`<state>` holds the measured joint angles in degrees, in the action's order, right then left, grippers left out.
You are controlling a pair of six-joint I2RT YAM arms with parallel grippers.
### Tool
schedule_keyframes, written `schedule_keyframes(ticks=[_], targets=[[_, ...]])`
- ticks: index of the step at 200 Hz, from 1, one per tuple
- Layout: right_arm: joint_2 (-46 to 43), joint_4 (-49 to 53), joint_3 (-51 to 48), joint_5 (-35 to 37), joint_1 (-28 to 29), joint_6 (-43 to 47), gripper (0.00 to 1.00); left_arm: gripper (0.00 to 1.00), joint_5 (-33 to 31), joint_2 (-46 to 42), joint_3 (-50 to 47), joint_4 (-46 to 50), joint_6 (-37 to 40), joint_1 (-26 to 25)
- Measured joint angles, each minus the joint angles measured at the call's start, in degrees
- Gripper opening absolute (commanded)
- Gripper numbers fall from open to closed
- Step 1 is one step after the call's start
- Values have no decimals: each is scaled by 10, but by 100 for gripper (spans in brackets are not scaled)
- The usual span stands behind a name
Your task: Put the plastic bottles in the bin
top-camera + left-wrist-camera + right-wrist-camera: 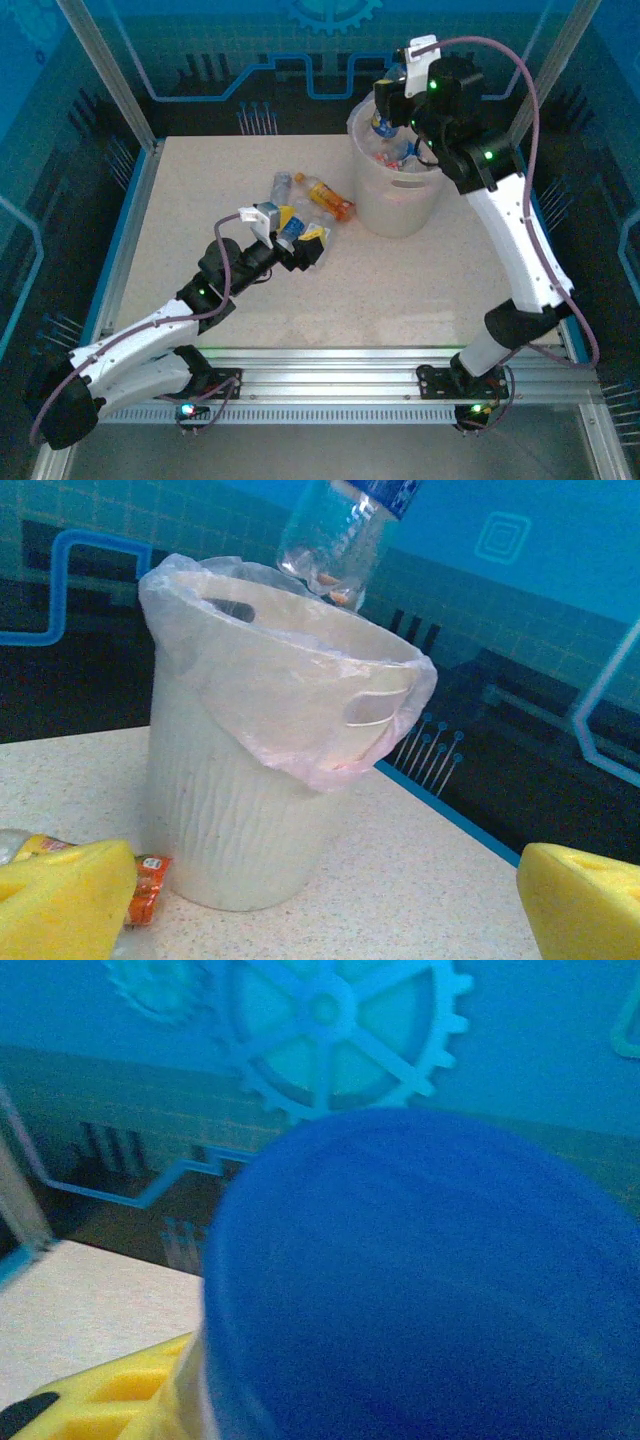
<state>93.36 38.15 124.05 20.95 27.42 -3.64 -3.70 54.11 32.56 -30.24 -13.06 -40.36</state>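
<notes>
**Right gripper.** The right gripper (390,112) is raised over the bin (395,205) and is clamped on a blue-labelled bottle (335,535). In the left wrist view this bottle hangs base-down just above the rim, and its upper part is cut off by the frame edge. In the right wrist view a blurred blue round surface (430,1280) sits against one yellow finger (120,1395). The far finger is hidden behind it.

**Left gripper.** The left gripper (300,235) is well above the loose bottles at the table centre. Its yellow fingers (60,905) are spread wide, one at each lower corner of the left wrist view. Whether they touch a bottle cannot be told.

**Bin.** The bin stands upright at the far right of the table (200,200). A thin pinkish liner bag (300,710) is folded over its rim. Several bottles (395,152) lie inside, and their number is hard to make out.

**Bottles on the table.** An orange-labelled bottle (328,200) lies just beside the bin base. A clear bottle (280,186) lies near it. Others are partly hidden under the left gripper.
</notes>
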Motion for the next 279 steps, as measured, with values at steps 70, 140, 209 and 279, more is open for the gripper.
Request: schedule_keyframes(ticks=[70, 140, 209, 279], targets=[[109, 83, 48, 29, -28, 33, 47, 99, -46, -11, -2, 23, 0, 0], [165, 159, 74, 14, -28, 37, 53, 99, -66, -11, -2, 43, 0, 0], [251, 217, 119, 10, -30, 34, 68, 99, -73, -11, -2, 51, 0, 0], [294, 274, 214, 7, -40, 27, 93, 99, -80, -9, -2, 61, 1, 0]])
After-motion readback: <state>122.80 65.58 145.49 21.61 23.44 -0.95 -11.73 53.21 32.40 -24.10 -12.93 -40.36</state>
